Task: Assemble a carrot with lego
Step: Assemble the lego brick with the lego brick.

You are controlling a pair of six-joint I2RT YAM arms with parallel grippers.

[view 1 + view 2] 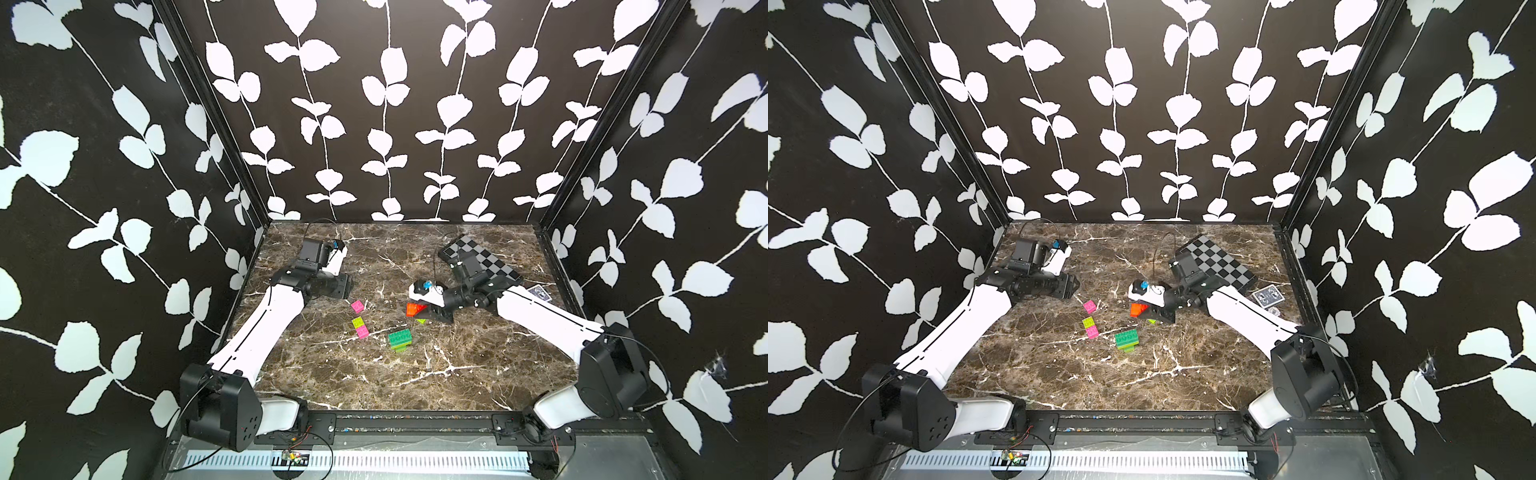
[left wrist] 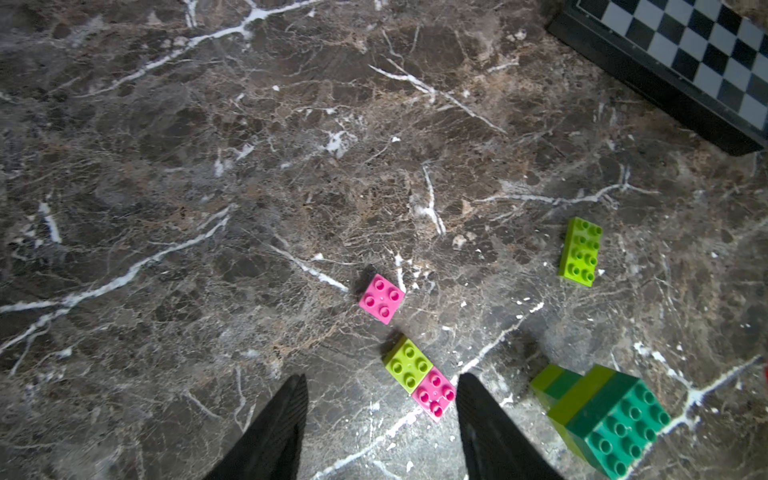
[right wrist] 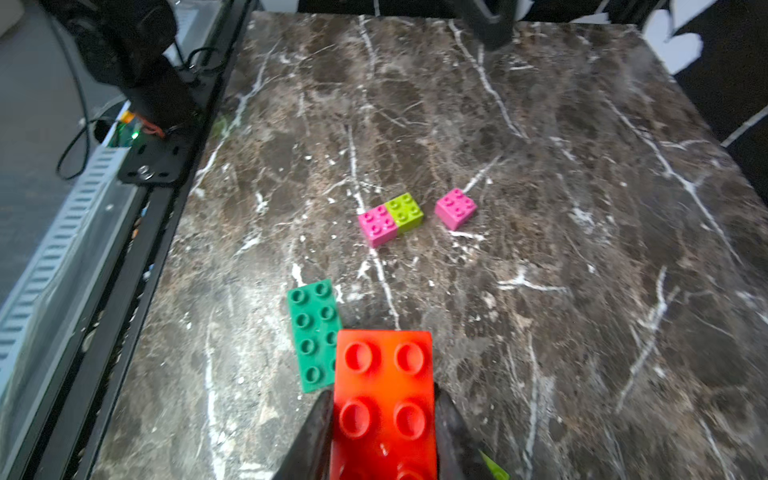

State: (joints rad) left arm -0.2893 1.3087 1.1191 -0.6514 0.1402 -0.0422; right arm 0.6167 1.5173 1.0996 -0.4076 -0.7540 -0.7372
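Right gripper (image 3: 384, 401) clamped on my orange-red studded plastic brick (image 3: 384, 365), near the striped green-lime brick stack (image 1: 400, 340), centre of marble tabletop (image 1: 457, 374). Risk: end-only grip, pressing could pivot it, topple stack. Left gripper (image 2: 380, 380) part-open, empty.

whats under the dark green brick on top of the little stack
Under the dark green brick are stacked stripes: lime, then dark green, then lime again. The stack's bottom face and far side are covered.
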